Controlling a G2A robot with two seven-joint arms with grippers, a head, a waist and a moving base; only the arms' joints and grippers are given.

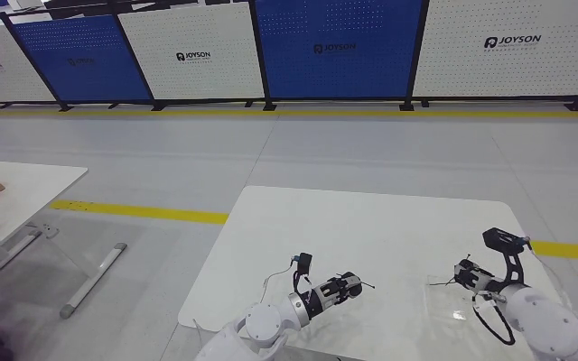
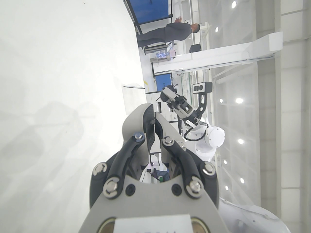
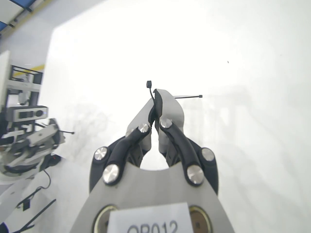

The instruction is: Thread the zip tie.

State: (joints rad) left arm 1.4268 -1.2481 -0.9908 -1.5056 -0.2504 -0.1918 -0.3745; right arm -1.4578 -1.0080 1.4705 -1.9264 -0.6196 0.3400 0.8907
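Hovering above table [image 1: 361,226], right claw [image 3: 155,93] clamped on zip tie [image 3: 149,83].

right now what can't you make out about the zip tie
- Right wrist view: the zip tie strap is hidden between the shut fingers of the right end effector.
- Left wrist view: the left end effector hides whatever its shut fingers pinch.
- Top view: black strand at the left end effector, too small to identify.
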